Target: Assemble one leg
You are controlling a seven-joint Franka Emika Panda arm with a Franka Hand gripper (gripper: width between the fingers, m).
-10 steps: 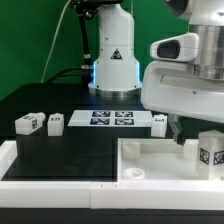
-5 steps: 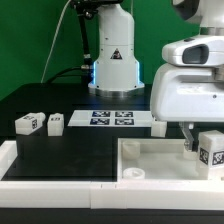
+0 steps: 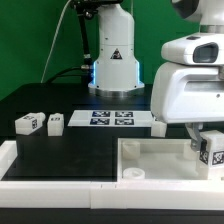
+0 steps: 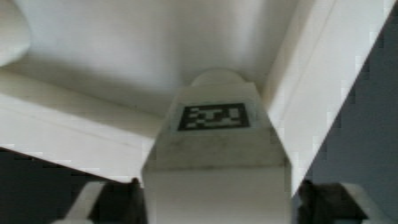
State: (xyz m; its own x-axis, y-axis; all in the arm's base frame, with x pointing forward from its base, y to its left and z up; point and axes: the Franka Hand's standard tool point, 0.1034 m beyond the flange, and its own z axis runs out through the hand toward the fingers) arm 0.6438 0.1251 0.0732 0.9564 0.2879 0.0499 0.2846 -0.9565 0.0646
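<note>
A leg (image 3: 213,150), a small white block with a black-and-white tag, stands at the exterior view's right, in the white tray-like tabletop (image 3: 150,168). My gripper (image 3: 205,133) is down over it. In the wrist view the leg (image 4: 214,150) lies between my two dark fingers (image 4: 107,200), its tag facing the camera and the white tabletop (image 4: 107,40) behind it. The fingers sit close on either side of the leg and look open around it. Its lower end is clear of my gripper.
Two more legs (image 3: 27,123) (image 3: 56,122) lie on the black table at the exterior view's left, another (image 3: 158,122) by the marker board (image 3: 112,119). The arm's base (image 3: 112,60) stands behind. A white rim (image 3: 50,165) runs along the front.
My gripper has moved toward the exterior view's right. The leg has not moved.
</note>
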